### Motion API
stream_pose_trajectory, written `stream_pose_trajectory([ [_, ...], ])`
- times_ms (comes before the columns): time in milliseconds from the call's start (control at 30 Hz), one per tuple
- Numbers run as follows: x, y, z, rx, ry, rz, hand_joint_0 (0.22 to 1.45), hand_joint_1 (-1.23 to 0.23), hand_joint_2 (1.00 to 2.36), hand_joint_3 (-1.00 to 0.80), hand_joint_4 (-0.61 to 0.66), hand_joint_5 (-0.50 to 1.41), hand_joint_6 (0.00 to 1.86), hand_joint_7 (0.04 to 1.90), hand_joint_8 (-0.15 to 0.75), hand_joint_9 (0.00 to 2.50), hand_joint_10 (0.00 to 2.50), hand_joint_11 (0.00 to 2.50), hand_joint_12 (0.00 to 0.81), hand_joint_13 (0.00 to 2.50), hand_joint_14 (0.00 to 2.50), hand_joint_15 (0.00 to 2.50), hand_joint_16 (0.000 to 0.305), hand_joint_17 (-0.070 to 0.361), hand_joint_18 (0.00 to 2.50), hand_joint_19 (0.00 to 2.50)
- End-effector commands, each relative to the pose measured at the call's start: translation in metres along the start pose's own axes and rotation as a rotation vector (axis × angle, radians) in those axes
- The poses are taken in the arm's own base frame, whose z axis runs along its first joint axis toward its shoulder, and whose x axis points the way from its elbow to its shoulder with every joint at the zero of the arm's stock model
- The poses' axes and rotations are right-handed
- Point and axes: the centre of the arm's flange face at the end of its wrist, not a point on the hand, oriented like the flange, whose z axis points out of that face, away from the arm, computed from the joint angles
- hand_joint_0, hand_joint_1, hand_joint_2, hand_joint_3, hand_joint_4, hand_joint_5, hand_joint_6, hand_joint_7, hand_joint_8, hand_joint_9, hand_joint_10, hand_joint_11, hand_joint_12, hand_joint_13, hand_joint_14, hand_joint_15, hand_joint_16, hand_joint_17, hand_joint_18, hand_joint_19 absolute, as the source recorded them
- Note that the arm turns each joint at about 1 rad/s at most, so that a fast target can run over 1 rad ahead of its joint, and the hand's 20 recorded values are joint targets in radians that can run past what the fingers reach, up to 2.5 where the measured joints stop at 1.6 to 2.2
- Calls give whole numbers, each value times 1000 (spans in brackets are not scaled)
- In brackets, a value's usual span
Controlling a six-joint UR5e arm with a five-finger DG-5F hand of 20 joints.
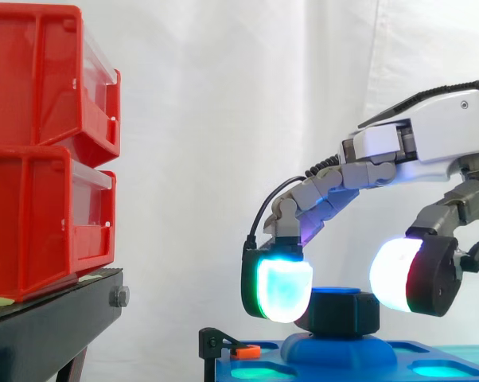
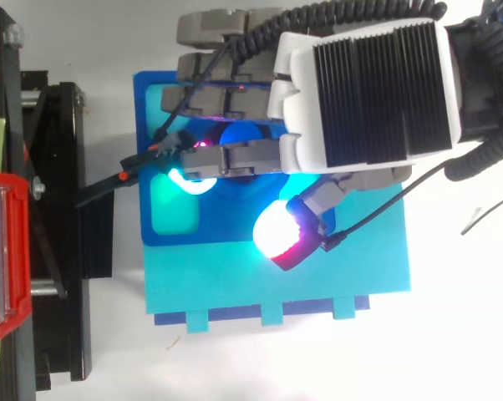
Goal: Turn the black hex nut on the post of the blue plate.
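The black hex nut [image 1: 344,312] sits on a round blue boss of the blue plate [image 2: 360,259], low in the side view. The post's blue top [image 2: 235,134] peeks out between the fingers from above. My hand [image 1: 430,139] reaches in from the right and hangs over the nut, fingers curled down round it. One glowing cyan-white fingertip [image 1: 283,288] rests against the nut's left side. The thumb's white pad [image 1: 399,274] stands by its right side, a little higher and nearer the side camera; contact there is unclear.
Two stacked red bins [image 1: 40,143] stand on the black stand [image 1: 48,318] to the left of the plate. A small black lever with an orange tip [image 1: 243,350] sticks out at the plate's left edge. The plate has shallow recesses [image 2: 175,209].
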Motion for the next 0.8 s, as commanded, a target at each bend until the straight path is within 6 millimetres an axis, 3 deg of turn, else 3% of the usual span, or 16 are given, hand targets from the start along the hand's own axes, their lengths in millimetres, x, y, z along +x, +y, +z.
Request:
stream_pose_trajectory([
  [0,-1,1,2,0,-15,-2,500,-425,1002,-476,218,-196,502,1064,274,456,0,50,338,438,3,89,52,117,354,239],
  [767,-1,-9,-1,11,-20,-4,499,-425,1003,-474,220,-196,502,1061,275,455,0,49,335,434,3,87,52,116,352,244],
])
